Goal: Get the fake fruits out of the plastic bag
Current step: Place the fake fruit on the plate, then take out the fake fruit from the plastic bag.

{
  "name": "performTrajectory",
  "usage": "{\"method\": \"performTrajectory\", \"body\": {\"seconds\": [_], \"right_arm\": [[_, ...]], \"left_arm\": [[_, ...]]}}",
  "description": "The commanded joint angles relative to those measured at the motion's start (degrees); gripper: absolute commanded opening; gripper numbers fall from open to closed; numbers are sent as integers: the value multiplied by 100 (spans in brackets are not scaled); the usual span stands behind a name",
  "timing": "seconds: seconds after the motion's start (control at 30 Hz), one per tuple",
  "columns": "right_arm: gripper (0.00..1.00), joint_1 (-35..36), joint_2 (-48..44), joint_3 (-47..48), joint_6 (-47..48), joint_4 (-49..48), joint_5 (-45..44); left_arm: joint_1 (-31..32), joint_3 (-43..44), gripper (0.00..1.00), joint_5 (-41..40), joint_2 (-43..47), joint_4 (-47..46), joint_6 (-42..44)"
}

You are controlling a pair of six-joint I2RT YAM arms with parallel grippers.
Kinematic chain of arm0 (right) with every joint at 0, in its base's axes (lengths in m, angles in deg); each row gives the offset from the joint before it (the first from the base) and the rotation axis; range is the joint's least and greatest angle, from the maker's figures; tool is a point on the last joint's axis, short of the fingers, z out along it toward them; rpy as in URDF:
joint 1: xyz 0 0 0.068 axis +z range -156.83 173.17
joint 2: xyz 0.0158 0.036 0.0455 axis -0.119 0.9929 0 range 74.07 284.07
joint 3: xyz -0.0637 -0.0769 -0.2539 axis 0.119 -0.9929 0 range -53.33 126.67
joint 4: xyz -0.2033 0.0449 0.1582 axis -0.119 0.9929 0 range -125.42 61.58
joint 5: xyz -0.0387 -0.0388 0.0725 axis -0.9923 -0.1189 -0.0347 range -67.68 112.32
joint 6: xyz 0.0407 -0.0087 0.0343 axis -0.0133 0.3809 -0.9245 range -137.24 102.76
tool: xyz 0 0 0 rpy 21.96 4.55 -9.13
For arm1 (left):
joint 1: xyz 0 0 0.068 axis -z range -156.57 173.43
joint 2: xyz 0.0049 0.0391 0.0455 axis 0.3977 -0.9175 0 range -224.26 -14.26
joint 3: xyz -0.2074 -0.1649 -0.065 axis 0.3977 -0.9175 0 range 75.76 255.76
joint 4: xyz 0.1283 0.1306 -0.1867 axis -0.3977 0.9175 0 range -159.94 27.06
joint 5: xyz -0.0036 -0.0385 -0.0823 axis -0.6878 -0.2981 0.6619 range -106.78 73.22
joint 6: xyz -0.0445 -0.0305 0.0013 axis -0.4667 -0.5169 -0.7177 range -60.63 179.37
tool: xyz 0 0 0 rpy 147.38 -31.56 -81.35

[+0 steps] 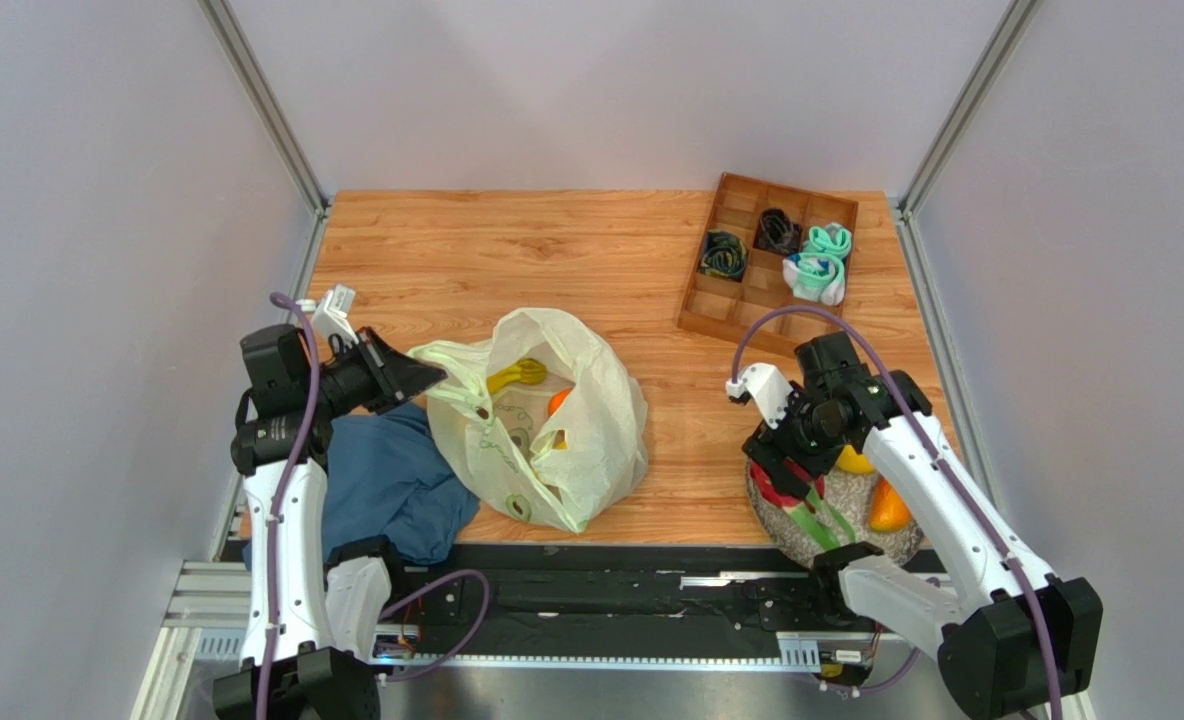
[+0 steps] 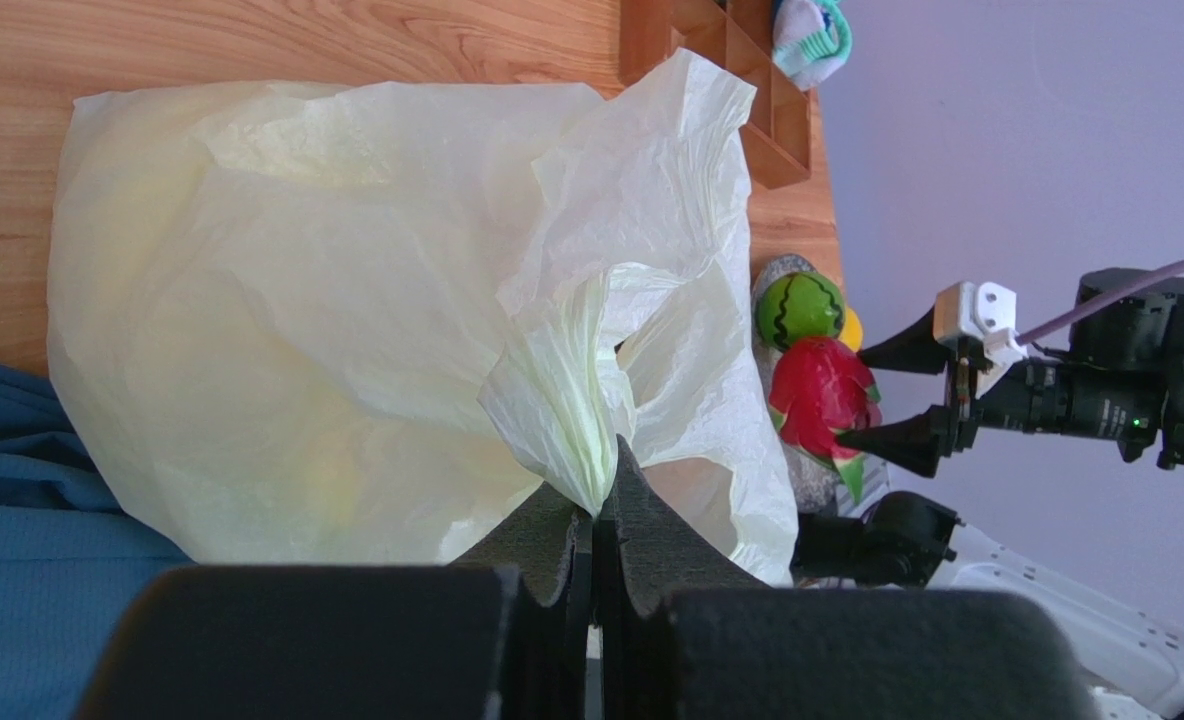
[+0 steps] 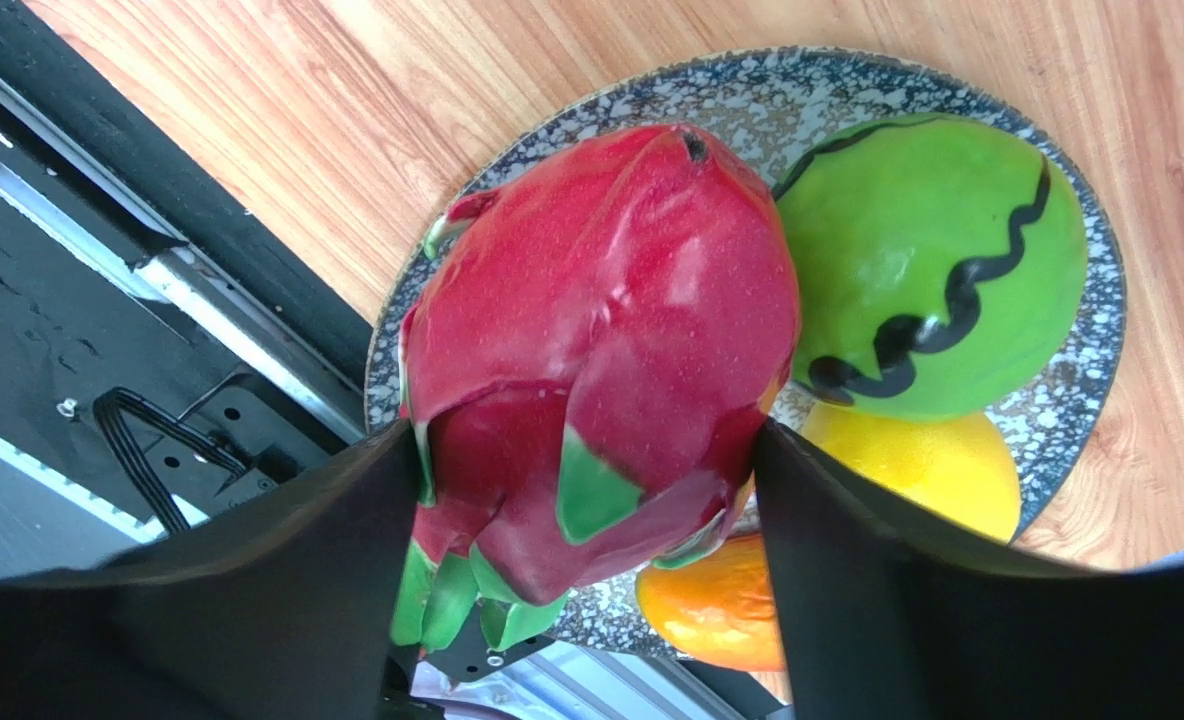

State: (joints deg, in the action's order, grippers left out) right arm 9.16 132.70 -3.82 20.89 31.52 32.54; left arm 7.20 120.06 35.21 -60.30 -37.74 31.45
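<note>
The pale yellow-green plastic bag (image 1: 553, 428) lies at the table's middle, with yellow bananas (image 1: 520, 372) and an orange (image 1: 558, 402) showing at its mouth. My left gripper (image 1: 415, 377) is shut on a fold of the bag (image 2: 568, 405) at the bag's left edge, shown in the left wrist view (image 2: 601, 507). My right gripper (image 1: 789, 477) is opening around the pink dragon fruit (image 3: 598, 360), just over the speckled grey plate (image 3: 703, 105). A green fruit with a black wavy line (image 3: 929, 270), a lemon (image 3: 914, 465) and a mango (image 3: 711, 600) lie on that plate.
A blue cloth (image 1: 388, 480) lies under the bag's left side. A wooden compartment box (image 1: 715, 312) with rolled teal-white socks (image 1: 819, 258) and black cords stands at the back right. Grey walls close in both sides. A black rail runs along the near edge.
</note>
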Motion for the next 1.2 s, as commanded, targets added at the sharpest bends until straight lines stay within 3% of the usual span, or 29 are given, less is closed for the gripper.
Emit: {"method": "performTrajectory", "body": {"seconds": [0.0,0.03,0.1,0.23,0.37,0.43,0.57,0.63,0.67,0.77,0.9,1.07,1.17], "right_arm": [[94,88,-36,215,-359,-112,-143],[100,97,-1,573,-376,2,57],[100,132,95,1031,-376,518,488],[100,247,482,2393,-323,1199,2417],[100,273,841,3028,-1996,-99,3248],[97,395,1122,3370,-2370,-873,3913],[70,1797,2019,4187,-2873,-1823,3147],[64,2310,2651,4800,-2671,-1860,2341],[53,2765,2914,5048,-2514,-1799,2188],[39,3513,3768,5612,-1916,-1649,1616],[33,3973,4612,5788,-1957,-1885,957],[32,4044,5340,5893,-3398,-2378,544],[32,4044,5868,6305,-4012,-2466,446]], "left_arm": [[-30,71,0,92,157,31,129],[-38,45,0,84,183,31,120],[-30,1,0,92,227,40,138],[-38,-61,0,92,280,66,121],[-47,-44,0,92,420,172,164],[-47,-26,0,84,491,303,199],[-38,88,0,5,596,716,410],[-38,272,0,-74,614,1092,559],[-47,369,0,-109,640,1225,751],[-38,746,0,-171,745,1656,1086],[-38,1098,0,-697,965,2271,1333],[-65,1817,0,-1049,1045,2877,1579],[-108,2152,0,-1945,1027,3493,1562]]}}
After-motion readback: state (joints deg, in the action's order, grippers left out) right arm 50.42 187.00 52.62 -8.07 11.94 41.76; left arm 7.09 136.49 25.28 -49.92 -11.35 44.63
